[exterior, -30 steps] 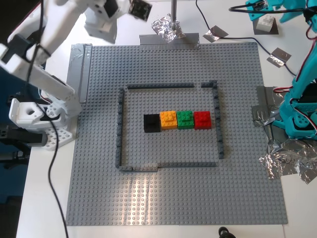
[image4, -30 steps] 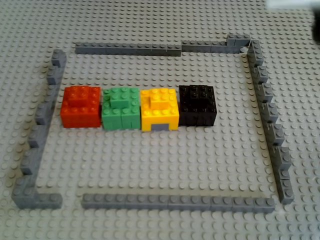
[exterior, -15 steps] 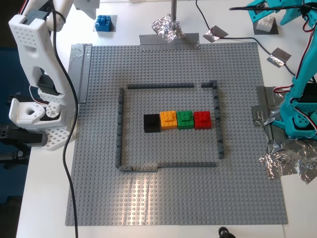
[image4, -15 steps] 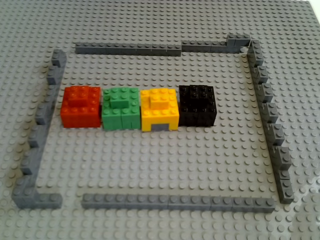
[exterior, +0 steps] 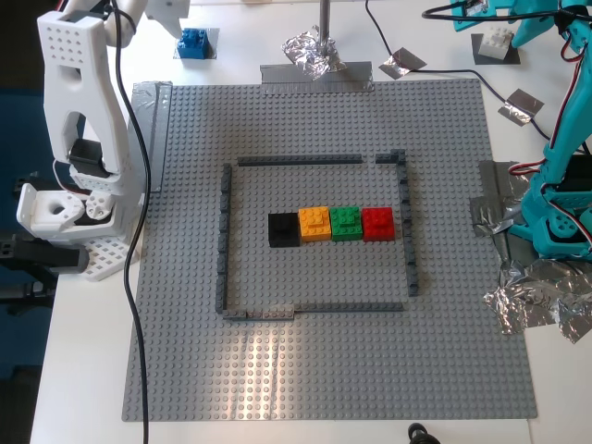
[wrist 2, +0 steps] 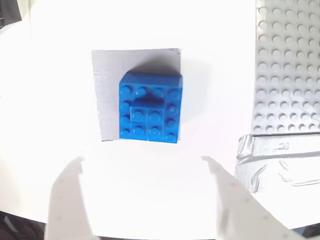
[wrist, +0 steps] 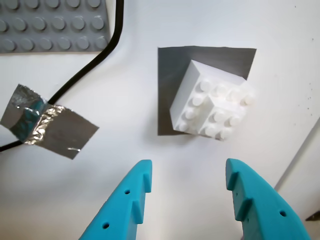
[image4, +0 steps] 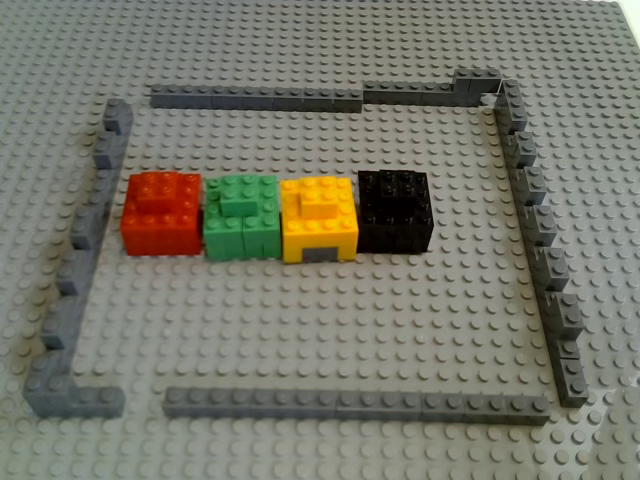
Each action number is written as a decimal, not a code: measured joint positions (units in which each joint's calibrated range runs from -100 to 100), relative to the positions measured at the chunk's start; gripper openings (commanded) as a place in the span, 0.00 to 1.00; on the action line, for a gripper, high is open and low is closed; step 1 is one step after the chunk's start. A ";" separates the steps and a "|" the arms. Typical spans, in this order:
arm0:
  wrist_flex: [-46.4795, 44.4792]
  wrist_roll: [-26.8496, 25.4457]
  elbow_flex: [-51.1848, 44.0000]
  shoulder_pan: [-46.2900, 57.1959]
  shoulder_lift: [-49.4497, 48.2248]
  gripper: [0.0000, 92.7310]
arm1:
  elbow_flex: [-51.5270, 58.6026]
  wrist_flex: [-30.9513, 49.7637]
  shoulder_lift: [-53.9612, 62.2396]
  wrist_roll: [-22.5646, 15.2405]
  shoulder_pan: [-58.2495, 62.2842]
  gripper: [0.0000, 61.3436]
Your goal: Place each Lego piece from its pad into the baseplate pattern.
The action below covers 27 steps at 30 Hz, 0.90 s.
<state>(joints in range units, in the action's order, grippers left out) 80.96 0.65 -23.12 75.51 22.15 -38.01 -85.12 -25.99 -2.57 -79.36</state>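
White table (exterior: pixel 92 370) carries the grey baseplate (exterior: pixel 324 370), the largest item. On it, a thin dark-grey outline (exterior: pixel 222 231) frames a row of four bricks: black (exterior: pixel 283 229), orange (exterior: pixel 314 224), green (exterior: pixel 347 223), red (exterior: pixel 377 223), each touching the next.

White arm (exterior: pixel 79 102) stands at the exterior view's left; teal arm (exterior: pixel 560 185) at its right.

My second claw (wrist 2: pixel 150 200): white fingers (wrist 2: pixel 65 200) apart, hovering above the blue brick (wrist 2: pixel 150 112), not touching. Blue brick sits on its silvery pad (wrist 2: pixel 107 100), off the baseplate, at the exterior view's top left.

My first claw (wrist: pixel 187 200): teal fingers (wrist: pixel 125 205) apart, above the white brick (wrist: pixel 210 102), no contact. White brick rests skewed on its dark grey pad (wrist: pixel 170 65), overhanging one edge, at the exterior view's top right.

Foil patch (wrist: pixel 47 122) lies near a black cable (wrist: pixel 90 75).
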 measured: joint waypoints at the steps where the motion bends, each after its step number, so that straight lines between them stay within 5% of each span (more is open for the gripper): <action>1: 0.00 0.05 0.00 -0.15 0.00 0.18 | 0.00 0.32 -0.52 0.15 0.00 0.48; 12: -0.96 1.25 -13.46 -0.81 9.64 0.18 | 0.00 4.42 -3.97 -0.73 0.09 0.47; 27: 0.35 4.81 -13.66 -1.18 10.06 0.18 | 0.00 8.45 -6.30 -1.22 0.82 0.44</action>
<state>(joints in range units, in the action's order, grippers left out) 81.30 5.46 -36.78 74.32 32.21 -38.01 -76.67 -32.30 -3.79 -78.55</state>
